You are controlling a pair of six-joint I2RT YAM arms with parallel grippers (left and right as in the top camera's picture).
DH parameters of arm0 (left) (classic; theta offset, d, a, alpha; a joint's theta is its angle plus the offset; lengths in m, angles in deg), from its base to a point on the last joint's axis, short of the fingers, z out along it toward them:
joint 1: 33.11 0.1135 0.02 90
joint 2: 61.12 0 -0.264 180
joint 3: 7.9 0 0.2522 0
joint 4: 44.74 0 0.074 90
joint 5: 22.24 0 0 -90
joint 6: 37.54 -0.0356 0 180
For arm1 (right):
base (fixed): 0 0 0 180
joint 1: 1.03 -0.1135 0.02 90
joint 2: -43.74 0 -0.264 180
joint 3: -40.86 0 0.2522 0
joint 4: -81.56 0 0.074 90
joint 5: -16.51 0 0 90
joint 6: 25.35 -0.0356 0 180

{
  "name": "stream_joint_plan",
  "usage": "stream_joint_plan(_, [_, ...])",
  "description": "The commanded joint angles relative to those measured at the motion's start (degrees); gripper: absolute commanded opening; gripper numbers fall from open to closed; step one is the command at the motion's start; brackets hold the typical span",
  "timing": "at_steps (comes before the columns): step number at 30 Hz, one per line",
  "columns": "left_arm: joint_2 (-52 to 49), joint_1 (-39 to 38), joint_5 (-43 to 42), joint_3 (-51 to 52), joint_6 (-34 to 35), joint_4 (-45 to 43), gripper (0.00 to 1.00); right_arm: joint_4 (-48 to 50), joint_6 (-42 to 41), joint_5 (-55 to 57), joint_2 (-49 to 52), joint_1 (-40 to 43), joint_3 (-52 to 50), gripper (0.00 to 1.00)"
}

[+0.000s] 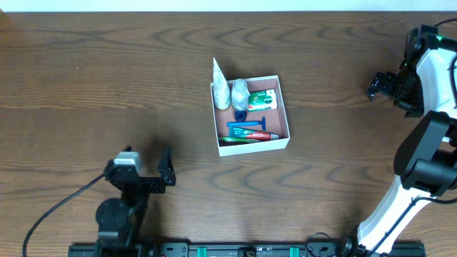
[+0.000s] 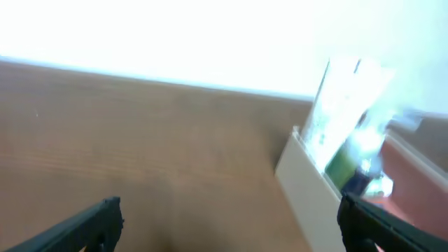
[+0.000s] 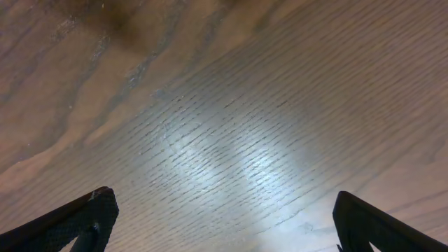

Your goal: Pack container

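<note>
The container (image 1: 284, 114), a shallow square cardboard box with white walls and a pinkish-brown inside, sits at the table's middle. It holds a white tube (image 1: 222, 89), a clear wrapped item (image 1: 239, 91), a small green packet (image 1: 261, 99), a blue razor (image 1: 248, 125) and a red-and-green toothpaste box (image 1: 250, 135). My left gripper (image 1: 166, 168) is open and empty at the front left, well short of the box. The box wall (image 2: 301, 183) shows blurred in the left wrist view, between the fingers (image 2: 227, 224). My right gripper (image 1: 373, 86) is open and empty over bare wood (image 3: 224, 217) at the far right.
The dark wooden table (image 1: 107, 78) spreads all round the box. A black cable (image 1: 53, 210) runs from the left arm's wrist to the front left edge. The right arm's white links (image 1: 435, 71) stand along the right edge.
</note>
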Motion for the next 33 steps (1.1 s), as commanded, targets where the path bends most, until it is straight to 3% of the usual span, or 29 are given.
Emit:
stream_joint_plan(1, [1.33,1.01,-0.09,2.25,0.13,-5.01,0.98,-0.02,-0.59,0.57,0.00,0.20,0.17,0.99])
stream_joint_plan(7, [1.33,1.18,0.02,7.78,0.09,-14.78,0.98,-0.02,-0.61,0.57,0.00,0.20,0.20,0.99])
stream_joint_plan(14, [1.33,2.71,0.55,8.00,-0.13,-4.68,0.98,-0.02,-0.61,0.57,0.00,0.20,0.20,0.99])
stream_joint_plan(33, [1.16,2.82,0.57,8.00,-0.11,-4.85,0.98,-0.02,-0.61,0.57,0.00,0.20,0.17,0.99])
